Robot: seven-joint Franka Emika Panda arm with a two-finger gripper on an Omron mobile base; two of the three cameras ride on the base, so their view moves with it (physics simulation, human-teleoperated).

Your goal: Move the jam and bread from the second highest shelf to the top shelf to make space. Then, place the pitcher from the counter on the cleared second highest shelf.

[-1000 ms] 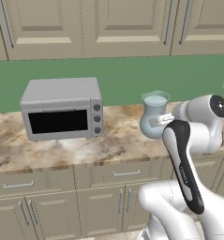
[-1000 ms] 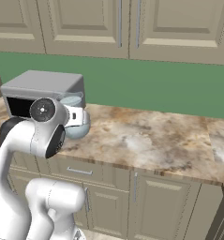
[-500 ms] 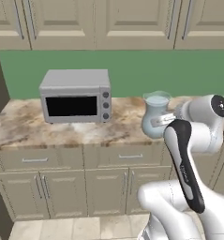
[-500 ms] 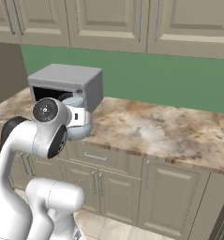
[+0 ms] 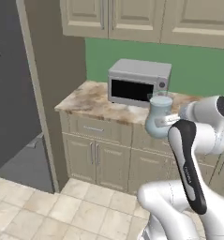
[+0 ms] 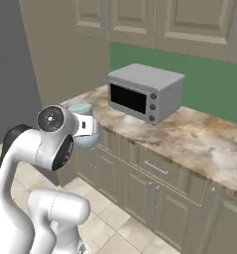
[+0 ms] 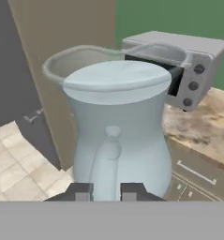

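Hand view shows the pitcher (image 7: 115,126) upright, its handle clamped between the closed gripper (image 7: 107,191) fingers, keeping the rim level. It hangs in the air off the counter (image 5: 97,104), apparently in transit toward the fridge; microwave (image 5: 138,82) stands behind.

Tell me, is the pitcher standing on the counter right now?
No, the pitcher hangs in the gripper, out in front of the counter edge.
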